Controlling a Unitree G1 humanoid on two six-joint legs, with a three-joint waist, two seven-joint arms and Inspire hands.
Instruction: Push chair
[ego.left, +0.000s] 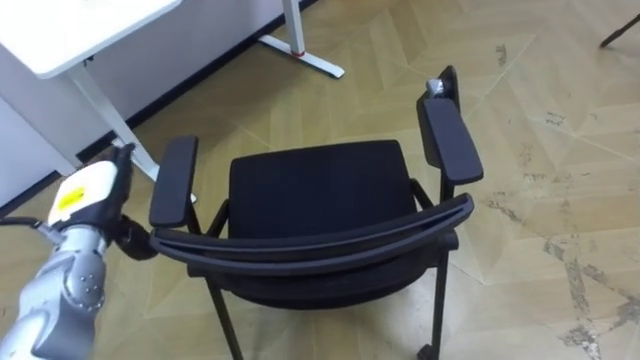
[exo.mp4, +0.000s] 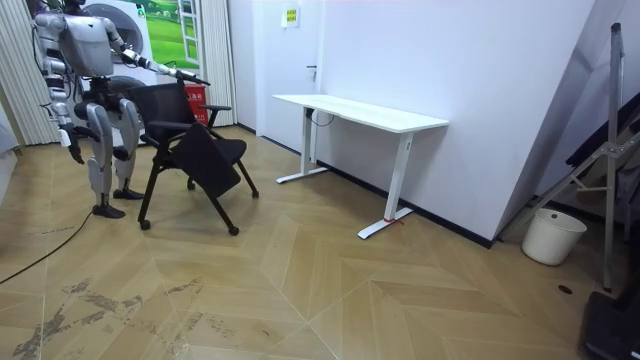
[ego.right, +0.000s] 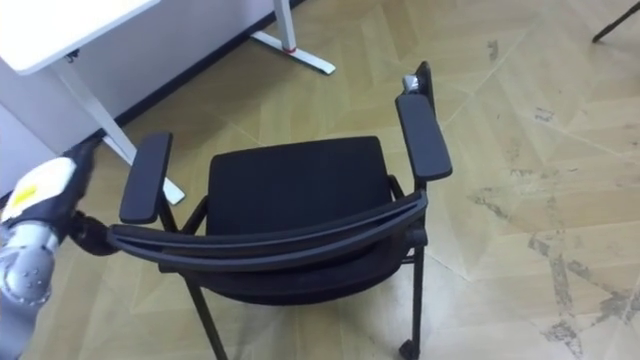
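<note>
While the robot looks down from behind it, the left eye view shows the chair (ego.left: 320, 190): black cushion, black frame, a curved backrest (ego.left: 330, 243) nearest the camera and two padded armrests (ego.left: 449, 140) running away from it. It stands on the wooden floor (ego.left: 560, 150), just short of a white desk (ego.left: 80, 25) at upper left. The left hand (ego.left: 90, 195) comes in from the lower left and meets the left end of the backrest, beside the left armrest. It is fully open, and does not grip the frame.

The right eye view gives the same arrangement: the chair (ego.right: 295, 185) faces the desk (ego.right: 60, 30), with the left hand (ego.right: 40, 190) against the backrest's left end.

In the room view, the robot stands upright at the room view's left, directly behind the chair (exo.mp4: 195, 140). The desk (exo.mp4: 370, 112) stands well apart from it, along the white wall. The left hand (exo.mp4: 180, 73) reaches forward to the top of the backrest. The right hand (exo.mp4: 73, 150) hangs at the robot's side, touching nothing, and is fully open.
</note>
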